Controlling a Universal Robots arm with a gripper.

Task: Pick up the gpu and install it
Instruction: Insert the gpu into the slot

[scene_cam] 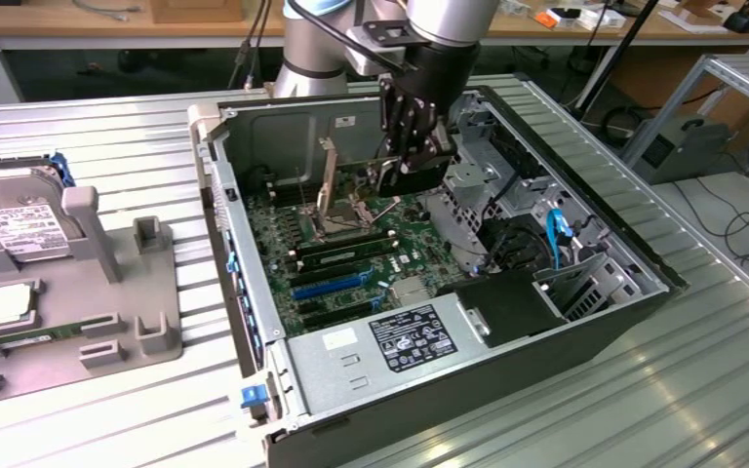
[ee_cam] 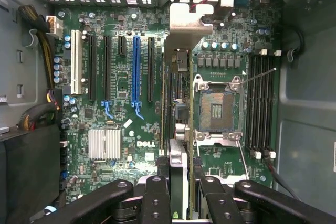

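Well away from the gripper (scene_cam: pixel 413 161), toward the exterior view's left, you had a grey moulded fixture tray (scene_cam: pixel 128 302) carrying a boxy silver hard drive with a white label (scene_cam: pixel 17 222) and a small square silver processor chip (scene_cam: pixel 4 304), both far from the fingers. Nearer in, the open black and silver computer case (scene_cam: pixel 212 195) lay on its side on the ribbed metal table (scene_cam: pixel 89 136), its green motherboard (scene_cam: pixel 348 255) facing up below the gripper. Between the fingers sat the gpu (ee_cam: pixel 177 108), a thin flat black circuit card with a silver metal bracket at one end. The jaws were pinching its two flat faces near the end away from the bracket. It stood on edge over the board, between the black expansion slots (ee_cam: pixel 150 69) and the square silver processor socket (ee_cam: pixel 215 109). Whether its lower edge touched anything could not be told. You should have judged it light and stiff but fragile: bare faces give a fair hold, while the small parts and the contact edge would not take pressure. The bracket end, overhanging beyond the grip, could tip the card. The silver-grey arm (scene_cam: pixel 335 39) stood at the far side of the case, its black wrist pointing steeply down into the opening, with the drive cage of bare grey metal (scene_cam: pixel 486 180) just beside the gripper on the exterior view's right.
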